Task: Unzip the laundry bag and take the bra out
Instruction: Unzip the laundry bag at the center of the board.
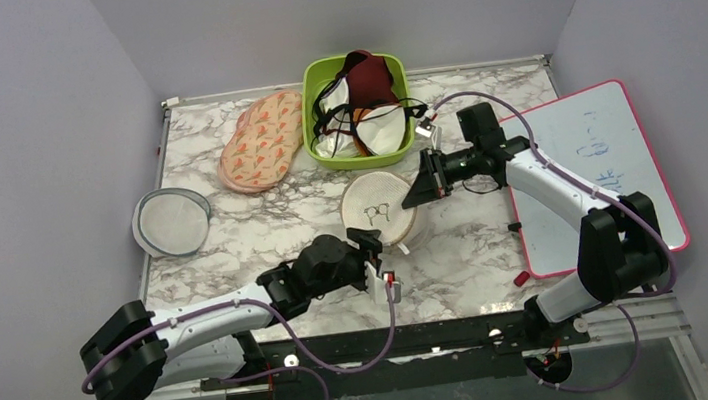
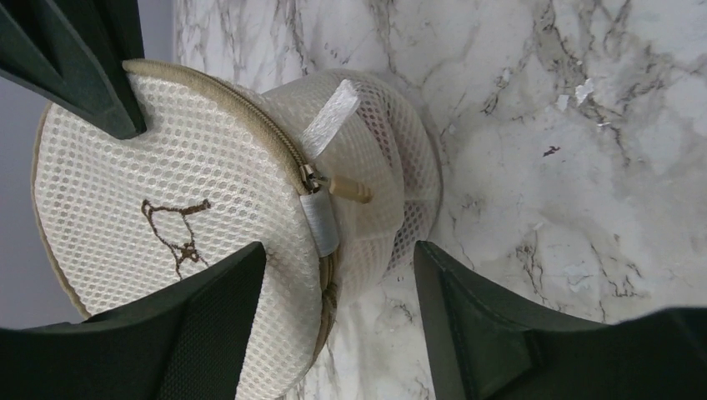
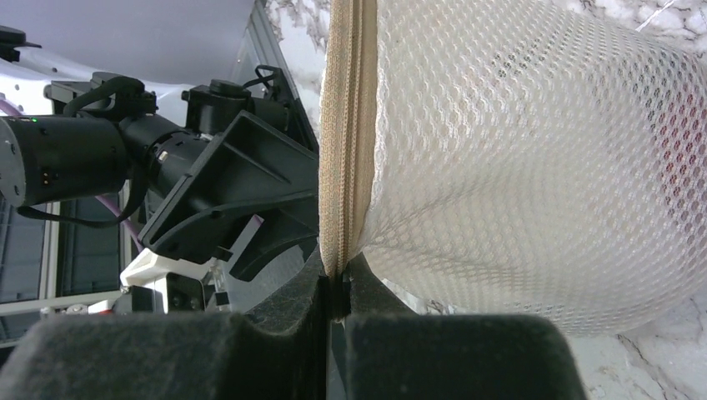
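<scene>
The laundry bag (image 1: 378, 209), a cream mesh pod with a black mark on its face, rests at the table's middle. My right gripper (image 1: 424, 187) is shut on its tan zip rim (image 3: 340, 125), and the jaws (image 3: 336, 287) pinch the zip tape at the bag's edge. My left gripper (image 1: 377, 258) is open at the bag's near side. One finger (image 2: 208, 333) lies over the bag's face (image 2: 167, 167) and the other (image 2: 475, 333) stands apart over the marble. The zip slider (image 2: 313, 179) with a clear tab lies just beyond them. A faint red tint (image 3: 679, 158) shows through the mesh; the bra is otherwise hidden.
A green bin (image 1: 402, 124) at the back holds a maroon garment and white cloths. Pink floral pads (image 1: 263, 140) lie to its left. A flat grey-rimmed mesh disc (image 1: 172, 223) sits at the left edge. A pink-framed whiteboard (image 1: 594, 173) lies to the right.
</scene>
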### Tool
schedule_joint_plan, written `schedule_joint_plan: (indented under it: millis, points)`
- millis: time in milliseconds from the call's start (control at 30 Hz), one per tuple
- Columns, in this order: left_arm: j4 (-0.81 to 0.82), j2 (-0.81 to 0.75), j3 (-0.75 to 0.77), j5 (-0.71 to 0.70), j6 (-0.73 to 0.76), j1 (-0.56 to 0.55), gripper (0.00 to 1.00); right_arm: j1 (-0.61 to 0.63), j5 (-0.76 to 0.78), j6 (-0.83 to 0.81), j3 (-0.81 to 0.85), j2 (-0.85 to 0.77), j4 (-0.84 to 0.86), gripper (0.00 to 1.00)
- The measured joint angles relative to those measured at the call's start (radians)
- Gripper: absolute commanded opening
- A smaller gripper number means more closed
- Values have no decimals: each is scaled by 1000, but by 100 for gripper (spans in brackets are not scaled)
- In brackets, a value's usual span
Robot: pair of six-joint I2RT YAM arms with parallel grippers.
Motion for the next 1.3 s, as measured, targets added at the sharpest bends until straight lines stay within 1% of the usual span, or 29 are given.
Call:
schedule_joint_plan:
  millis: [67,200,333,400,467,500,567,733,800,867,967,1100,1167,1200,1267,1300]
  points:
    - [25,12,0,-26,1,0,41,0,0,0,0,2,-2,1]
    - [67,7,0,-63,-14,0,20,0,-1,-2,0,3,-14,1]
    - [75,-2,0,-90,-48,0,11,0,0,-3,1,3,-16,2]
    - [72,-11,1,-105,-81,0,7,0,0,2,1,3,-15,3]
    - [62,-18,8,-111,-109,0,4,-1,1,6,3,3,-14,20]
    - [48,-21,18,-111,-128,0,0,-1,7,10,7,3,-16,29]
    - [25,-26,44,-111,-172,0,0,0,29,12,20,3,-19,44]
    - [-63,-28,151,-164,-303,0,0,0,174,2,49,-44,-50,72]
    - [-100,-20,200,-201,-361,0,0,0,238,-11,51,-92,-67,80]
    - [-138,-11,241,-228,-412,0,0,0,292,-26,51,-145,-82,81]
    - [-192,0,286,-259,-481,0,0,0,361,-42,51,-226,-96,82]
    - [-252,21,334,-277,-573,11,0,0,442,-62,37,-341,-99,80]
    - [-275,45,363,-274,-612,22,0,0,446,-68,24,-386,-98,75]
    - [-288,61,380,-269,-630,27,0,0,439,-69,17,-404,-95,71]
    - [-315,105,425,-251,-671,41,0,2,401,-65,-6,-433,-82,60]
    - [-323,127,444,-240,-689,48,0,4,377,-57,-21,-441,-72,58]
